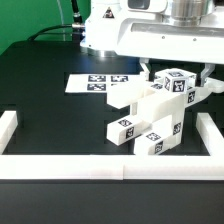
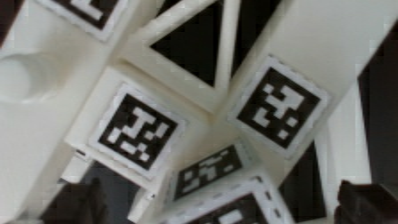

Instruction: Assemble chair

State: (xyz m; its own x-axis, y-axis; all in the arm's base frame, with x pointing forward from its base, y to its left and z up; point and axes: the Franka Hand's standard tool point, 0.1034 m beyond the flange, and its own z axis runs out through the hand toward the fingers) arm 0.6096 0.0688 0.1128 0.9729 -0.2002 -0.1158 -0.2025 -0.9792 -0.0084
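The partly joined white chair [image 1: 152, 112] stands on the right side of the black table, several tagged plates, bars and blocks leaning together. Its topmost tagged block [image 1: 178, 84] sits between my dark fingers. My gripper [image 1: 178, 76] hangs over the chair's upper right part, fingers [image 1: 150, 72] wide apart on either side of the block. In the wrist view the chair's tagged plates [image 2: 134, 125] fill the picture. My gripper [image 2: 217, 200] straddles a tagged white piece [image 2: 231, 195], with dark gaps between it and each finger [image 2: 75, 198]. It looks open.
The marker board [image 1: 100, 83] lies flat behind the chair on the exterior view's left. White border rails [image 1: 110, 165] run along the front and both sides [image 1: 8, 125]. Cables lie at the back left.
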